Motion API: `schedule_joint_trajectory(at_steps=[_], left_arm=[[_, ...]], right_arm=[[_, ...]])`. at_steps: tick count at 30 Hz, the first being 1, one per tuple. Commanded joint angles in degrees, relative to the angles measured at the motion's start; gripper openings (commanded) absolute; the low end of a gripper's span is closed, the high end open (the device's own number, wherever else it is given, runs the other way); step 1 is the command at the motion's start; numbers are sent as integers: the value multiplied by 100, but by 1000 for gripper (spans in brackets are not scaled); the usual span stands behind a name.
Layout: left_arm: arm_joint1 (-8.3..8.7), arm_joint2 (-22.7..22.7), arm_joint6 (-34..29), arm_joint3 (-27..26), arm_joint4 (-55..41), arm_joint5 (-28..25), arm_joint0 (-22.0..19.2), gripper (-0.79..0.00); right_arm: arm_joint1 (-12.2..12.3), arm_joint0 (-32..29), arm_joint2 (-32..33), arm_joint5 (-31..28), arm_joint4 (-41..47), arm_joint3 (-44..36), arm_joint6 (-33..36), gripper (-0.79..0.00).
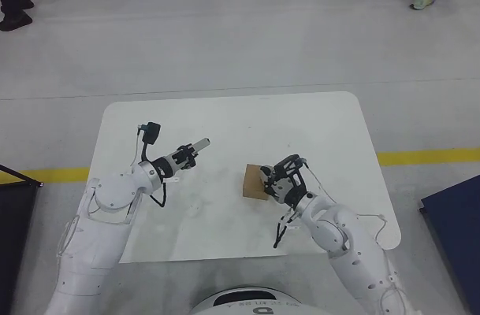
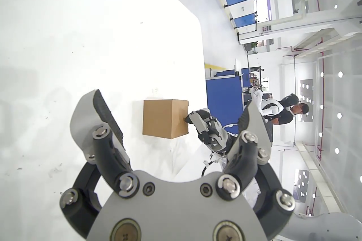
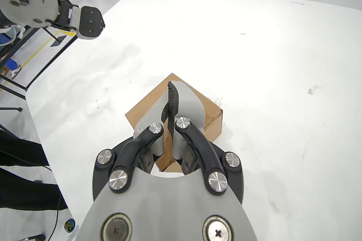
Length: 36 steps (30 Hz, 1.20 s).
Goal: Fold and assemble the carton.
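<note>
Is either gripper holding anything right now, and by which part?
The left gripper is open and empty. The right gripper is shut and rests against the carton. No cardboard shows clamped in it, so it seems to press rather than hold.

Carton (image 3: 210, 112) partly hiding under the right end effector (image 3: 172, 91)

In the right wrist view the end effector's fingers are covering the middle of the carton's top and its mount is blocking the carton's nearest corner, so how the flaps are sitting cannot be told. From above, the carton's face toward that end effector is lying hidden, and contact there is reading too small to judge.
</note>
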Motion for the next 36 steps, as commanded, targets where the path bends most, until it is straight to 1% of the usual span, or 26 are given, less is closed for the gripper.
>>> schedule_joint_trajectory(at_steps=[1, 8, 16, 18, 22, 26, 28, 32, 36], left_arm=[[0, 0, 0, 0, 0, 0, 0, 0], [0, 0, 0, 0, 0, 0, 0, 0], [0, 0, 0, 0, 0, 0, 0, 0], [0, 0, 0, 0, 0, 0, 0, 0], [0, 0, 0, 0, 0, 0, 0, 0], [0, 0, 0, 0, 0, 0, 0, 0], [0, 0, 0, 0, 0, 0, 0, 0], [0, 0, 0, 0, 0, 0, 0, 0], [0, 0, 0, 0, 0, 0, 0, 0]], right_arm=[[1, -3, -11, 34, -14, -25, -25, -785], [33, -148, 92, 59, -25, -278, -124, -785], [31, -73, -52, 150, -159, -112, -56, -785], [47, -134, 73, 147, -69, -182, -186, -785], [112, -423, 553, -4, 229, -315, -459, -785], [172, -628, 911, -110, 307, -100, -400, -785], [186, -572, 866, -192, 225, 133, -115, -785], [145, -297, 478, -250, 182, 544, 9, -785], [115, -188, 239, -318, 349, 568, 76, -785]])
